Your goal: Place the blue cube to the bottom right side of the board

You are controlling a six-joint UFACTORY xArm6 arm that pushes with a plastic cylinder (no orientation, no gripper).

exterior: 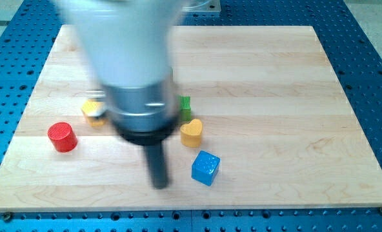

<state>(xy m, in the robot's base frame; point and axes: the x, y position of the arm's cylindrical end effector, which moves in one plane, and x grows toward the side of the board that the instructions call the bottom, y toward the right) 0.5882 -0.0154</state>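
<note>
Pushing blue cube [206, 167] toward board [275, 77] bottom right: my tip [159, 185], bare, holding nothing, just left of cube; keep contact centred.

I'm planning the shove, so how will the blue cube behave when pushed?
The blue cube sits flat on the smooth wooden board, so it should slide, not roll. It lies skewed to the board's edges, so an off-centre push from my tip, at its left, may spin it.
</note>
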